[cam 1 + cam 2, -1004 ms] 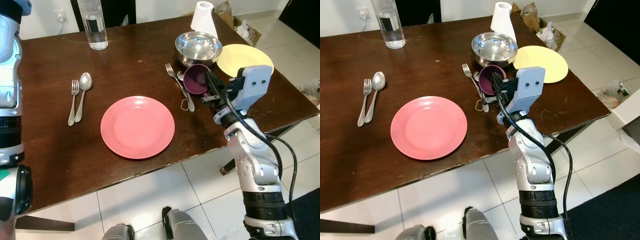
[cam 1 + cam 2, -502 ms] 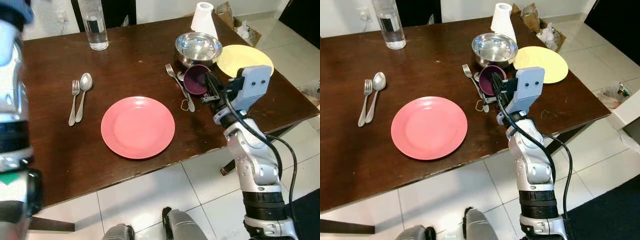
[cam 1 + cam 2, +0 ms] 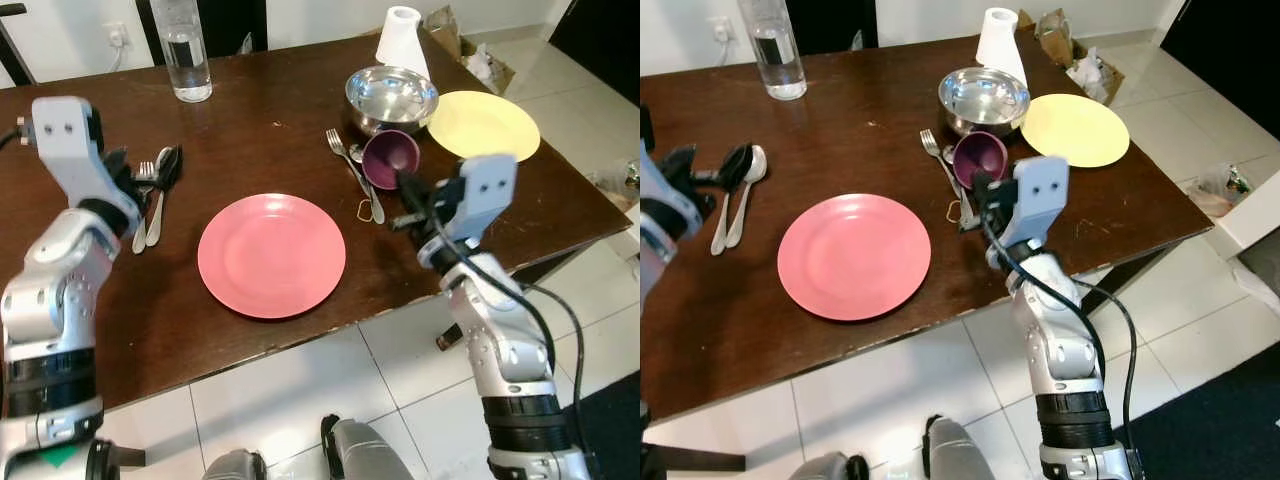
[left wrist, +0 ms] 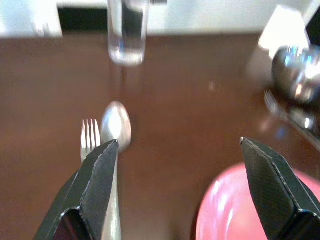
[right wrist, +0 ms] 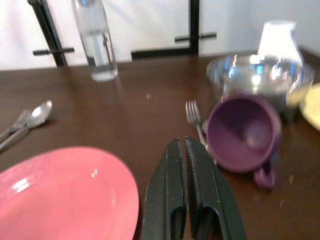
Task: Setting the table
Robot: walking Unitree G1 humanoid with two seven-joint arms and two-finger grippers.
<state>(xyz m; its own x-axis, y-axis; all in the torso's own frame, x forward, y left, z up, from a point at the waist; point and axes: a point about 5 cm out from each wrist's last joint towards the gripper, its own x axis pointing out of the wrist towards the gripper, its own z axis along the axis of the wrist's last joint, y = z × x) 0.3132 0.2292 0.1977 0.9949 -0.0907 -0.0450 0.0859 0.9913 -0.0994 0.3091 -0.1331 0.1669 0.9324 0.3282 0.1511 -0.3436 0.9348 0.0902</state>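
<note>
The right gripper [image 5: 185,190] has its two fingers pressed together, holding nothing, and it hangs over the table [image 3: 270,120] just beside the purple cup [image 3: 390,158]. This cup lies on its side next to a fork [image 3: 343,160], in front of the steel bowl [image 3: 391,96] and the yellow plate [image 3: 484,124]. The left gripper [image 4: 180,185] is spread wide above the spoon [image 4: 116,132] and the small fork [image 4: 89,137] at the left. The pink plate [image 3: 271,255] sits between both arms. A water bottle [image 3: 185,50] stands at the far edge.
</note>
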